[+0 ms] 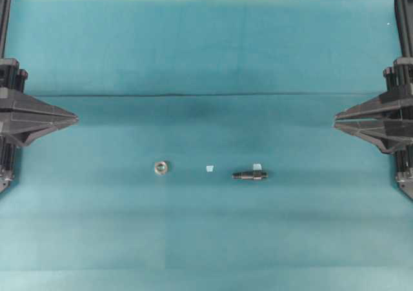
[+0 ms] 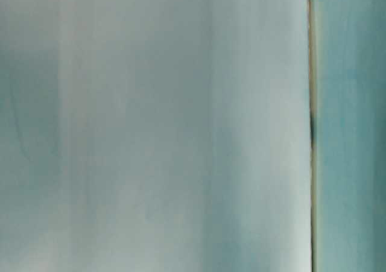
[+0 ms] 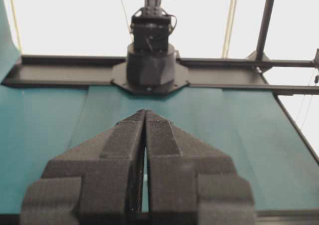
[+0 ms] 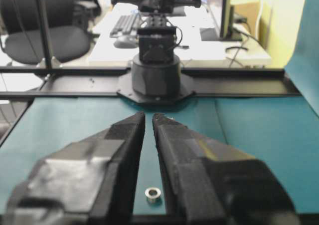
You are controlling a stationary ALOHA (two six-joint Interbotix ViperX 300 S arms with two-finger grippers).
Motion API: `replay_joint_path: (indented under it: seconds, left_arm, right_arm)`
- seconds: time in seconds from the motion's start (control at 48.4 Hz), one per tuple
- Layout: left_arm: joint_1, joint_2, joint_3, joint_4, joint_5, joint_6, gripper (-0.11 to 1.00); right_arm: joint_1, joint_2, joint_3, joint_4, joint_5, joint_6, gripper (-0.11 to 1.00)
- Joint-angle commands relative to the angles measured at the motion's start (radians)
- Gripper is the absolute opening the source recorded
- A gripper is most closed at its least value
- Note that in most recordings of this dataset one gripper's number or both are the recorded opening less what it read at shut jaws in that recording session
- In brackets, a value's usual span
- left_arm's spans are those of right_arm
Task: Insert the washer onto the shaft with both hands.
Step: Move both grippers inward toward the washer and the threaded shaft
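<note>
A silvery ring-shaped washer (image 1: 161, 167) and a ridged dark shaft (image 1: 250, 174) are lying apart on teal cloth (image 1: 206, 233), the matte black left gripper (image 1: 75, 117) pressing its jaws together, the right gripper (image 1: 336, 120) seemingly nearly closed too.

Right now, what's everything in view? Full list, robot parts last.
washer: 1, silvery-grey ring, flat on the cloth left of centre; also seen between the right gripper's fingers in the right wrist view.
shaft: 1, dark grey with a lighter band, lying on its side right of centre.
pale scraps: 2, whitish squares, one between washer and shaft, apart from both, the other right behind the shaft, touching it.
table cloth: 1, teal, covers the work surface.
table-level view: only blurred pale teal, nothing identifiable.
left gripper: 1, black, left edge, shut, empty.
right gripper: 1, black, right edge, fingers nearly together, empty.
</note>
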Motion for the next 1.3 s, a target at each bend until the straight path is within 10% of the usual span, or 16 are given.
replay_joint_path:
  seconds: [0.0,0.682,1.282]
  left_arm:
    - [0.000,0.041,-0.021,0.012,0.012,-0.018,0.02]
    - [0.003,0.218,-0.209,0.012,0.380,-0.029,0.02]
    - [0.003,0.503,-0.403,0.017,0.667,-0.029,0.02]
  right_arm:
    - [-0.009,0.009,-0.002,0.003,0.003,-0.003,0.00]
    - [-0.038,-0.015,-0.103,0.048,0.437,0.094,-0.10]
    - [-0.046,0.288,-0.281,0.044,0.747,0.115,-0.10]
